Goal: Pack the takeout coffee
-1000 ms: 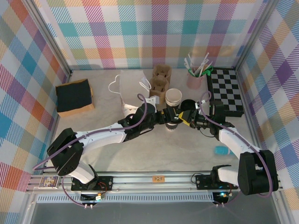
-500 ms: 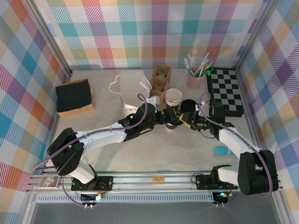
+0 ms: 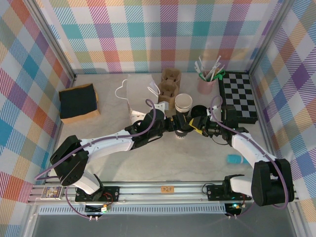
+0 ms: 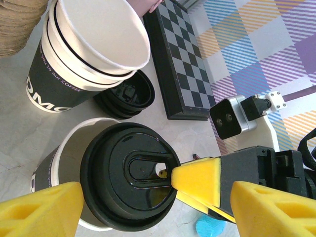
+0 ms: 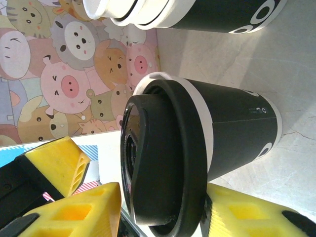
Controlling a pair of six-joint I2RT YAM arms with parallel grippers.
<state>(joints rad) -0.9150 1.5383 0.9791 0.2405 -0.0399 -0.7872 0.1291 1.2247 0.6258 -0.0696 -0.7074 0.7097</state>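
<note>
The takeout coffee [image 3: 181, 130] stands upright mid-table, a dark paper cup with a white rim and a round black lid [image 4: 129, 170] lying on top. In the right wrist view the cup [image 5: 232, 126] shows side-on. My left gripper [image 3: 174, 124] comes in from the left and is open, its yellow fingers [image 4: 42, 210] wide on either side of the cup. My right gripper [image 3: 193, 126] comes in from the right and is open. Its fingers [image 5: 74, 212] straddle the lid's rim, one over the top face and one under the edge.
A stack of lidless cups [image 3: 183, 102] and loose black lids [image 3: 198, 110] sit just behind the coffee. Further back are a cardboard carrier [image 3: 169, 83], a white handled bag [image 3: 134, 106], a pink cup of stirrers [image 3: 205, 83] and a chessboard [image 3: 237, 96]. A blue cylinder [image 3: 233, 159] lies near right.
The right gripper's jaws have spread apart around the lid's rim. The cup and the left arm have stayed where they were.
</note>
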